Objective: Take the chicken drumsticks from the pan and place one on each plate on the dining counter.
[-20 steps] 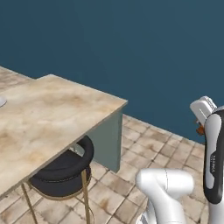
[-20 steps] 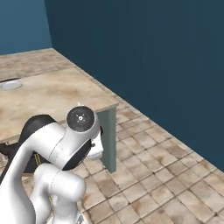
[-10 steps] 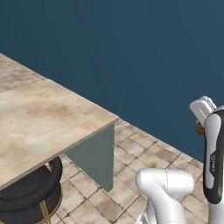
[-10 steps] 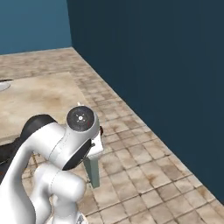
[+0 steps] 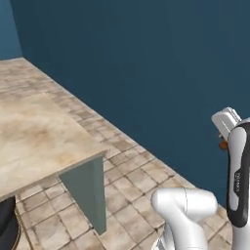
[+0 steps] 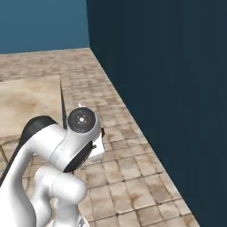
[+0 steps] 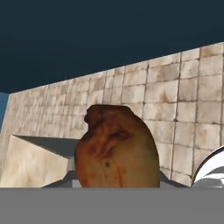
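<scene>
A dark blue wall (image 5: 146, 63) filled the upper frame above a brown stone-tiled floor (image 6: 128, 168), and the long beige marble-patterned dining counter (image 5: 34, 136) with its grey-green side panel sat at the left. In the hand view, one orange-brown browned chicken drumstick (image 7: 116, 148) loomed at bottom centre, held up over the floor. The gripper (image 7: 117, 186) appeared pinched on it, fingertips hidden.

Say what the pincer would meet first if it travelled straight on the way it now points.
Probably the tiled floor, then the dark blue wall behind. The drumstick it carries blocks part of the line, so depth is uncertain.
</scene>
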Controlling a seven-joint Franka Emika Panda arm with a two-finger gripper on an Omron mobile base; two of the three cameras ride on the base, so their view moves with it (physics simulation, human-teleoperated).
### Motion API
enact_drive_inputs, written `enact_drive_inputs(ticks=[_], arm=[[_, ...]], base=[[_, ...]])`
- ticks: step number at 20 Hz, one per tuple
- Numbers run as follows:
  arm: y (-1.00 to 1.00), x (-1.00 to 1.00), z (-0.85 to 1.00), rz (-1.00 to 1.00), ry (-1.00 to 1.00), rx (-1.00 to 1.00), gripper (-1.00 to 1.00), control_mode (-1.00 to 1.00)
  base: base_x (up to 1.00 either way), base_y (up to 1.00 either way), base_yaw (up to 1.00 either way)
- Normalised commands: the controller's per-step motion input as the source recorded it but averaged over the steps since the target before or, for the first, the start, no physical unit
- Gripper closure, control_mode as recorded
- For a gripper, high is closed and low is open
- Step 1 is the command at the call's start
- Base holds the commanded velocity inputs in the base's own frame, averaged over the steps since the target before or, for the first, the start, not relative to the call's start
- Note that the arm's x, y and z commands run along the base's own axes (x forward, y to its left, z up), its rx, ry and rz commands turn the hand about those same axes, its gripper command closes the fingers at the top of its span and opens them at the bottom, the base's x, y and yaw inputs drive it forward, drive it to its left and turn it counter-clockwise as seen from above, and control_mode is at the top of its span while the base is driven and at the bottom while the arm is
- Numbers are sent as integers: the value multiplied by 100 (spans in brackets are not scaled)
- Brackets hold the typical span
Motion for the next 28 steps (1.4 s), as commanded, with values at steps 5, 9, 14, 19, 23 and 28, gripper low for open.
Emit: enact_drive_inputs(ticks=[5, 9, 14, 19, 23, 28], arm=[[0, 0, 0, 0, 0, 0, 100, 100], [0, 0, 0, 0, 0, 0, 100, 100], [0, 0, 0, 0, 0, 0, 100, 100], [0, 0, 0, 0, 0, 0, 100, 100], [0, 0, 0, 0, 0, 0, 100, 100], [0, 0, 0, 0, 0, 0, 100, 100]], base=[[90, -100, 38], [100, -93, 43], [100, -73, 50], [100, -67, 52], [100, -67, 50], [100, -66, 48]])
